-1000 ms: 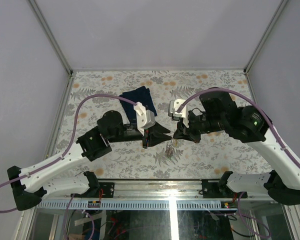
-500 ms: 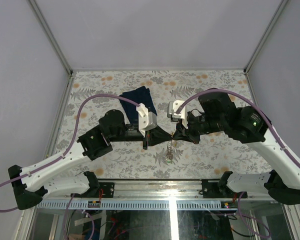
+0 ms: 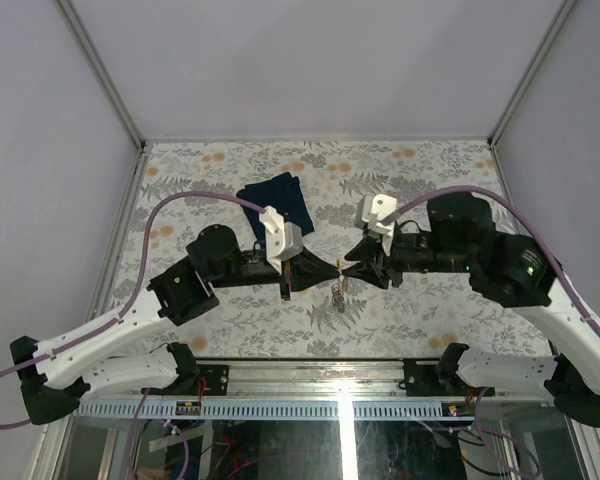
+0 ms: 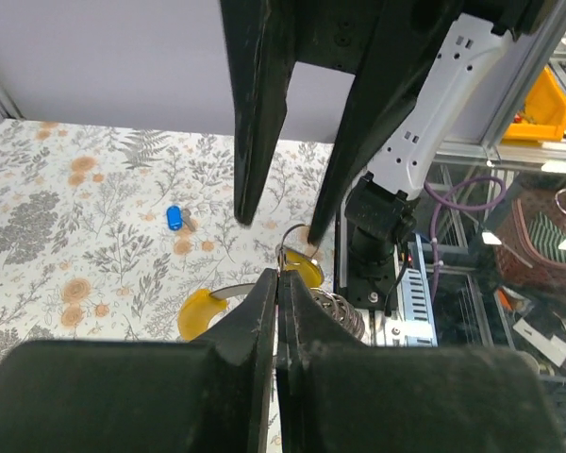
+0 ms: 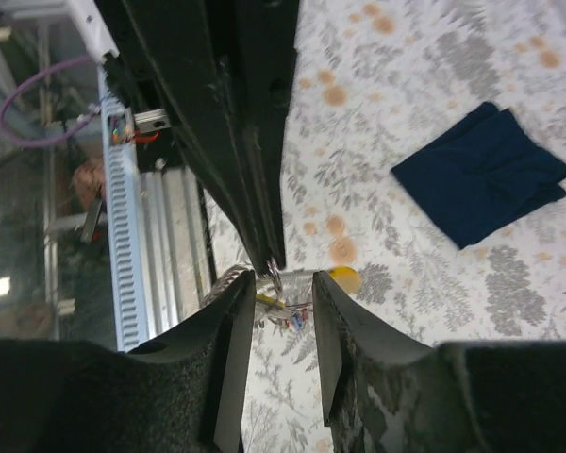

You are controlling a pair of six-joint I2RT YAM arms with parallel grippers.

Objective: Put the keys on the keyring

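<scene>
Left pincer (image 4: 281, 283) clamped flat on the keyring (image 4: 283, 253), held off the counter (image 3: 430, 170) near the cloth (image 3: 277, 203), on its arm-base side, with yellow-tagged keys (image 4: 202, 313) dangling below. Right pincer (image 5: 283, 280) part open, astride the ring, gripping nothing. Likely best: hold the left steady, back the right straight off without snagging wire, then take the loose blue key (image 4: 174, 218) by its tag.
</scene>
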